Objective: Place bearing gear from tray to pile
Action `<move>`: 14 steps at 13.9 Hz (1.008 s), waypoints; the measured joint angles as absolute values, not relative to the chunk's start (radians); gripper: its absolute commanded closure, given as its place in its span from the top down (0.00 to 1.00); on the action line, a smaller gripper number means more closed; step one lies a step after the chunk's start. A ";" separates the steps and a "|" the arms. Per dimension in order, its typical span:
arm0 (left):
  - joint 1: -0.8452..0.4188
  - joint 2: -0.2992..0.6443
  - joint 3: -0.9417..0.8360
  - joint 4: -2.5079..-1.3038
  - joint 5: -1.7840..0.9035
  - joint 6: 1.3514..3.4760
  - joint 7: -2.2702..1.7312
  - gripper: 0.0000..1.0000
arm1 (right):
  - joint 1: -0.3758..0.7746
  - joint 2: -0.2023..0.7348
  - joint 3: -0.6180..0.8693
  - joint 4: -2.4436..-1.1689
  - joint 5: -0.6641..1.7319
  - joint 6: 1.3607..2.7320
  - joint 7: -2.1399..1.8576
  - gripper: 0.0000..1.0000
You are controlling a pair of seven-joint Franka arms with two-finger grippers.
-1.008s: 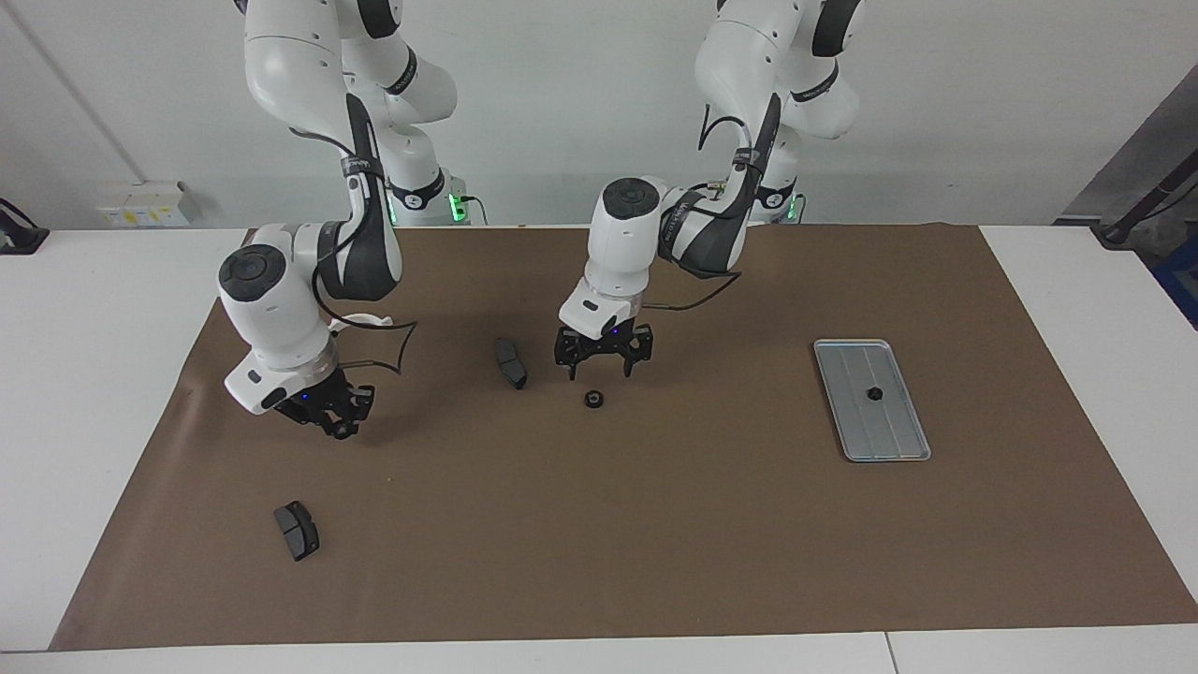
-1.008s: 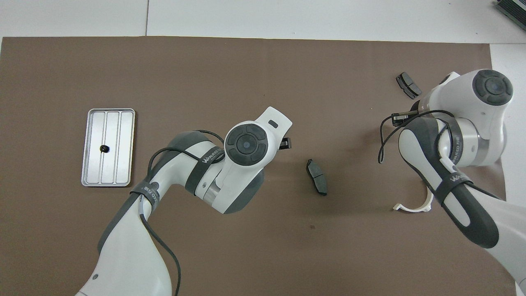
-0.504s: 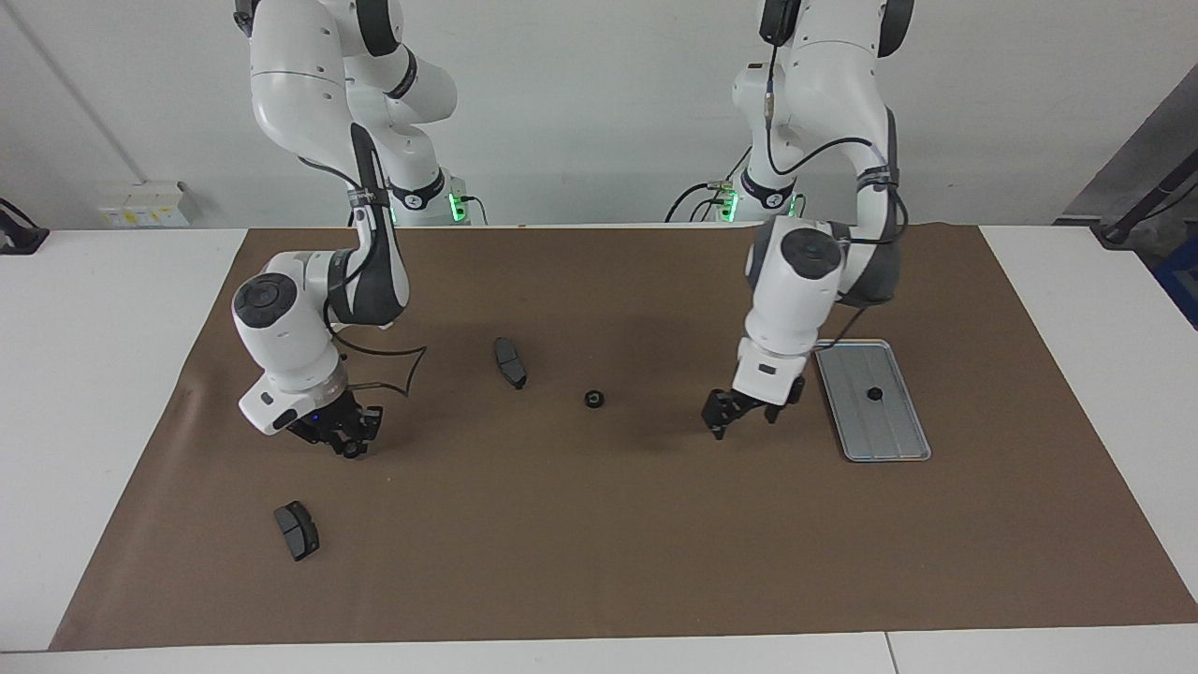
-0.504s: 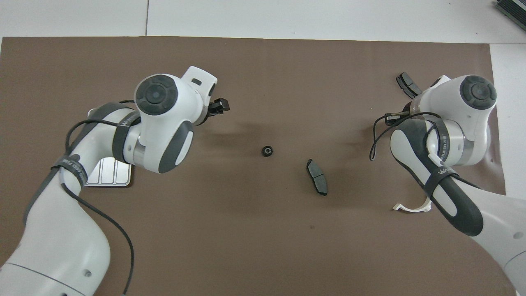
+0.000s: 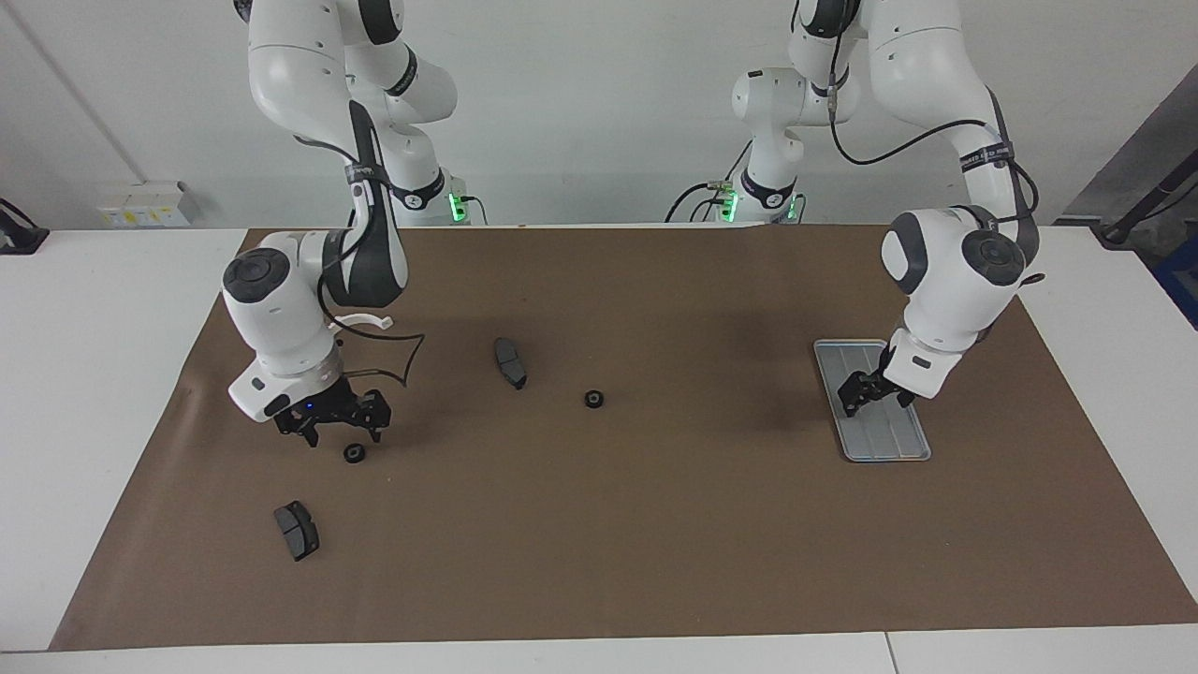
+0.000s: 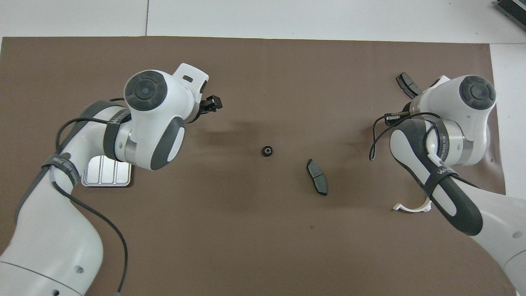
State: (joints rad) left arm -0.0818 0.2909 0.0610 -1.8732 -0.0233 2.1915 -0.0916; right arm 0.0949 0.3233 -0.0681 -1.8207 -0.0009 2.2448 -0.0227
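The silver tray lies toward the left arm's end of the brown mat. My left gripper hangs open just over the tray's middle and hides whatever lies there. In the overhead view the left arm covers all but one end of the tray. One black bearing gear rests mid-mat. A second bearing gear lies on the mat right under my open right gripper, apart from its fingers. The pile's parts are scattered around: a dark slab, another slab, and a white half-ring bracket.
The brown mat covers most of the white table. The slab near the middle sits beside the mid-mat gear. The other slab and the bracket flank the right arm.
My left arm swung from over the mid-mat gear to above the tray, staying open. My right gripper opened, and a black gear now lies on the mat beneath it.
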 measured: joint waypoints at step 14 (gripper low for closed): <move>-0.028 0.208 0.058 -2.157 -0.023 2.426 -0.091 0.68 | 0.612 0.366 -0.057 -1.783 0.000 2.295 0.566 1.00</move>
